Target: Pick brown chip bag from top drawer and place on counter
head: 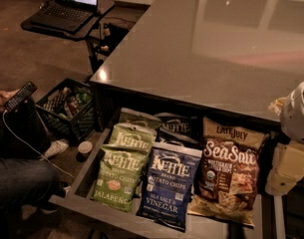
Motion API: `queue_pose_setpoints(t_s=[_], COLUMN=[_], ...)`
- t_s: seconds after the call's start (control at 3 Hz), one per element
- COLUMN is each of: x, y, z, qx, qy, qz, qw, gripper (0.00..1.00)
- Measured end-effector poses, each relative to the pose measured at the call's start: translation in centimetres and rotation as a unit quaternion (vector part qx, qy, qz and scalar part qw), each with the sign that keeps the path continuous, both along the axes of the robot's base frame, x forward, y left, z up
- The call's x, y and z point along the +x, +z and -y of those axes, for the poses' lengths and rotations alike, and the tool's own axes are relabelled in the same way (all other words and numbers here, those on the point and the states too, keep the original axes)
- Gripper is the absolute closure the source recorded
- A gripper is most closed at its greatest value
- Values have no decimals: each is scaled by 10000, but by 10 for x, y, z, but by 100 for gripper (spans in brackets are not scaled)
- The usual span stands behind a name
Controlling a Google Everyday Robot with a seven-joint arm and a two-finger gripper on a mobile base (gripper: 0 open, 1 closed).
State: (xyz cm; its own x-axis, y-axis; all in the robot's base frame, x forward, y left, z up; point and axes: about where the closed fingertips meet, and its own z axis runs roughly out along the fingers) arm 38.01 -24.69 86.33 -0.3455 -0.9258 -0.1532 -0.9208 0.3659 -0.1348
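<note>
Hanging beside the crinkly brown chip bag [230, 176] is the blocky hand [287, 169].

"Late July" and "Sea Salt" are printed on the brown chip bag [230, 171], beside which the gripper [287, 169] is seen at the right edge. "Kettle Potato Chips, Sea Salt & Vinegar" is read on the blue bag [169, 188], and "Kettle Jalapeño" on the front green bag [116, 177].

At the right edge, the robot's pale cream, boxy hand [286, 176] sits below a rounded white arm joint [298, 114].
</note>
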Motion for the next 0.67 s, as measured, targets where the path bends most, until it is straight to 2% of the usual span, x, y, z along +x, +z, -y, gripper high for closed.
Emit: queue_pose_setpoints(t_s=[0.33,0.67], x=[-2,-17], y=[-1,-25], z=[-2,-12], qx=[11,144], qy=[24,67], qz=[-25,-118], qw=[10000,9998], gripper=[0,0])
